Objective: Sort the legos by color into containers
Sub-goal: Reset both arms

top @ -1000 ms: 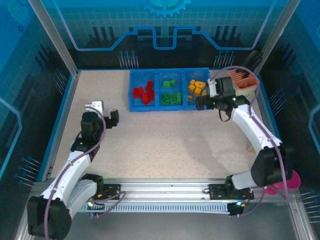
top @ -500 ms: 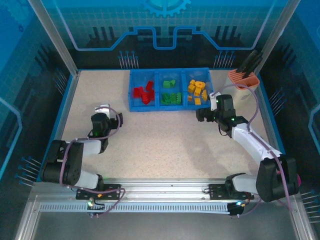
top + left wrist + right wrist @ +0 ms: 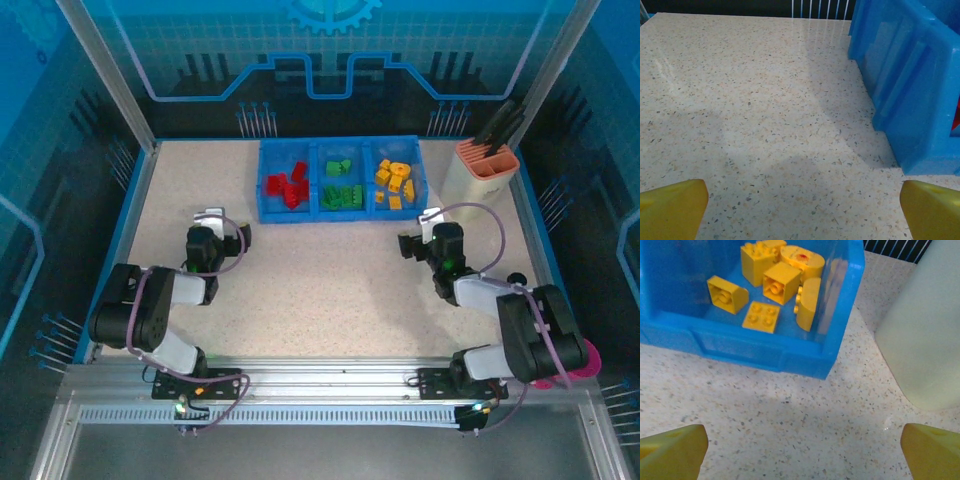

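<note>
I see red legos, green legos and yellow legos, each colour in its own section of the blue tray. The left fingers and right fingers stand spread wide, empty, above the surface.

- left arm: white links, black joints (round, chunky housings)
- right arm: same build, same colours
- cables: purple, looped along both arms
- fingertips: yellow wedges, both wrists
- bases: black, green LEDs
</note>
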`<action>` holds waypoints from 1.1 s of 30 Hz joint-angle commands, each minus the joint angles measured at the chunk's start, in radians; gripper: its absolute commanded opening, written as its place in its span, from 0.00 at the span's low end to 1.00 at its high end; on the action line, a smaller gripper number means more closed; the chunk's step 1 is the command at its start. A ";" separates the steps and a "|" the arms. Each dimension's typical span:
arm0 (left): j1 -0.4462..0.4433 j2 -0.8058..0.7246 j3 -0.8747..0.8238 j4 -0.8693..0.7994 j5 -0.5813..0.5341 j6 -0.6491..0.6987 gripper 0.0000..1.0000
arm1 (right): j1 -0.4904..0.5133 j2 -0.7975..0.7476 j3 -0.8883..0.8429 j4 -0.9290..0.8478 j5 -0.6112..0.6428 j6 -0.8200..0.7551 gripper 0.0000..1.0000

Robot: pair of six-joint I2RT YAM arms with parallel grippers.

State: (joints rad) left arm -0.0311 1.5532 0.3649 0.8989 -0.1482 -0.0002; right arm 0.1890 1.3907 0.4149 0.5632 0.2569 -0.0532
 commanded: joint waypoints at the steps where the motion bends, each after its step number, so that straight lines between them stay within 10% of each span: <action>1: 0.009 0.000 0.016 0.026 0.028 0.004 0.99 | -0.062 0.038 -0.036 0.271 -0.076 0.002 1.00; 5: 0.010 0.001 0.017 0.026 0.027 0.004 0.99 | -0.092 0.167 -0.113 0.544 -0.103 0.032 1.00; 33: 0.017 0.001 0.020 0.020 0.041 -0.001 0.99 | -0.129 0.153 -0.015 0.331 -0.185 0.048 1.00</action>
State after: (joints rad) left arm -0.0280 1.5532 0.3649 0.8997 -0.1333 -0.0006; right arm 0.0772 1.5391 0.3874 0.8730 0.0883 -0.0154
